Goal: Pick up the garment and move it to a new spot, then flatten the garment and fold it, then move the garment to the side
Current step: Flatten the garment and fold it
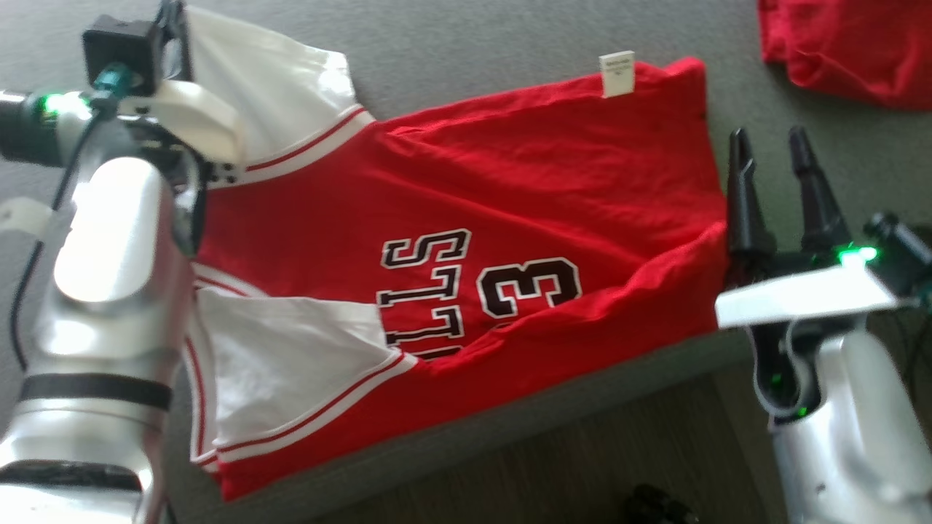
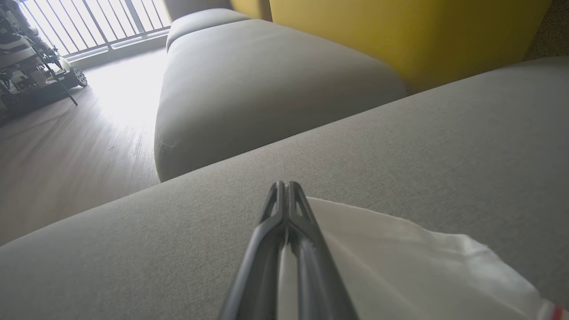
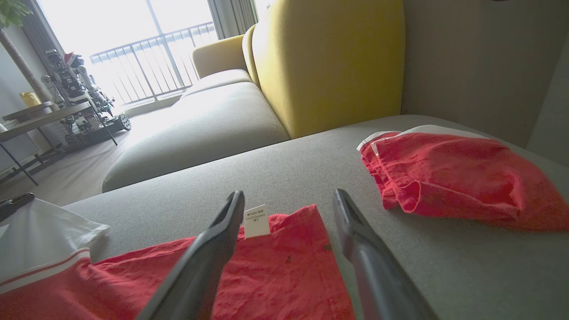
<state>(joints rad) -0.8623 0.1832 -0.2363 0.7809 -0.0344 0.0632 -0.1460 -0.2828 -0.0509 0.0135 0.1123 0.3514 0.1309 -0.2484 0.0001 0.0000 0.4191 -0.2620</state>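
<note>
A red sports jersey with white sleeves and black lettering [image 1: 510,189] is spread on a grey upholstered sofa seat [image 1: 473,44]. Its long axis runs side to side, with the hem toward the robot's right and the sleeves toward its left. Just beside the hem, the right pincer [image 1: 769,138] is seen spread, fingers pointing away. Farther off, at the far white sleeve [image 2: 400,249], the left pincer [image 2: 285,186] is pressed together, with the sleeve's edge caught in it. A second, crumpled red garment [image 1: 844,44] lies beyond, well apart.
</note>
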